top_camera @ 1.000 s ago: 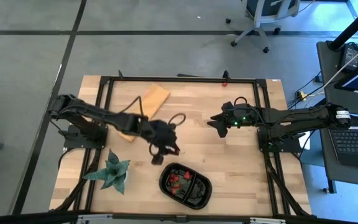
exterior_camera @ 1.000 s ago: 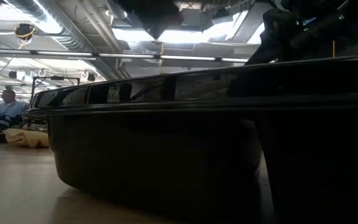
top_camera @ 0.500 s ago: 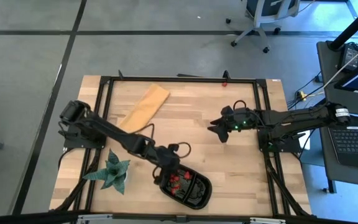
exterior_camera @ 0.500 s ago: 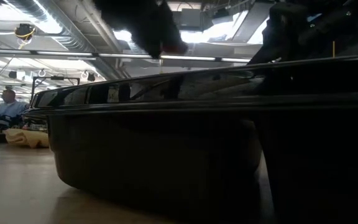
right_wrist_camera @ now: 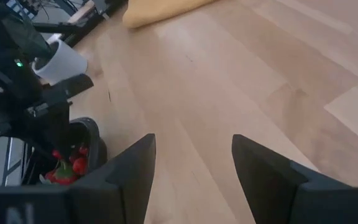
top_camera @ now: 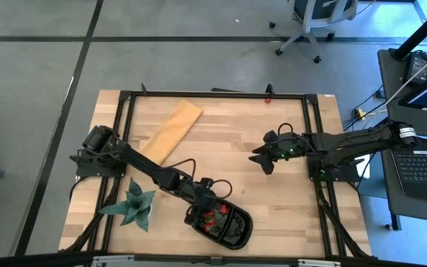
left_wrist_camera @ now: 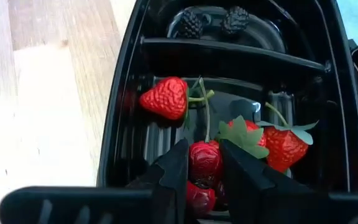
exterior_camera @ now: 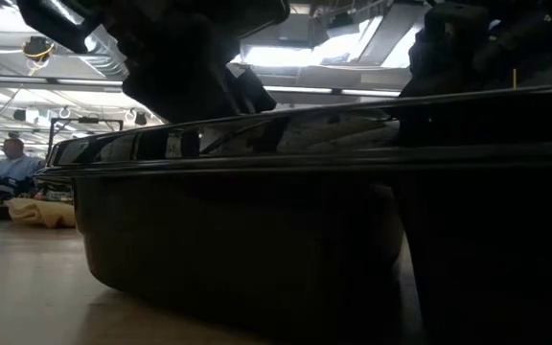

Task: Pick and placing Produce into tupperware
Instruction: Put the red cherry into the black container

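Left gripper (left_wrist_camera: 197, 165) has descended into the glossy black compartmented plastic tray (top_camera: 237, 232), lower centre, clamped on a dark red cherry-like fruit (left_wrist_camera: 204, 160). Right gripper (right_wrist_camera: 191, 165) spread, empty. No legible writing.

In the low view the black tray's (exterior_camera: 257, 230) near wall hid its fruit, and the wall ran off the picture's right edge.

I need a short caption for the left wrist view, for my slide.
Left gripper holds a small red berry over the strawberries in the black compartment tray.
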You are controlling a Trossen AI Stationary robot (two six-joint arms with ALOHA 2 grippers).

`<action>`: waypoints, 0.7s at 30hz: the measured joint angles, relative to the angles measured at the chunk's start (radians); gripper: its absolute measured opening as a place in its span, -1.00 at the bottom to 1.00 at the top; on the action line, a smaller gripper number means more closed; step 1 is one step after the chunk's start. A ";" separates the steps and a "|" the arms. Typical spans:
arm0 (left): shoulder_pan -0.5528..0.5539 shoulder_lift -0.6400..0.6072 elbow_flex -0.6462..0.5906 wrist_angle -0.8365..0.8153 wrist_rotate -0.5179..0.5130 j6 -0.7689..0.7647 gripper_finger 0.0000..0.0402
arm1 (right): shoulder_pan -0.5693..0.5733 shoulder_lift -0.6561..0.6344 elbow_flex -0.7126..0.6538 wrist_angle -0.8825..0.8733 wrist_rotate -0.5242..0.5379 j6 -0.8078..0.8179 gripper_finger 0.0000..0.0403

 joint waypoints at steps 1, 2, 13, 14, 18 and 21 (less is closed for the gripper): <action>0.000 0.000 0.000 0.000 0.000 0.000 -0.62 | 0.002 0.000 0.000 -0.007 0.000 0.002 0.06; 0.000 0.000 0.000 0.005 0.000 0.000 -0.62 | 0.004 0.000 0.000 -0.012 0.000 0.005 0.06; 0.000 0.000 0.000 0.014 0.000 0.001 -0.62 | 0.007 0.000 0.000 -0.029 0.002 0.019 0.06; 0.000 0.000 0.000 0.014 0.000 0.001 -0.62 | 0.007 0.000 0.000 -0.029 0.002 0.019 0.06; 0.000 0.000 0.000 0.014 0.000 0.002 -0.57 | 0.007 0.000 0.000 -0.029 0.002 0.019 0.06; 0.000 0.000 0.000 0.014 0.000 0.001 -0.45 | 0.007 0.000 0.000 -0.029 0.002 0.018 0.06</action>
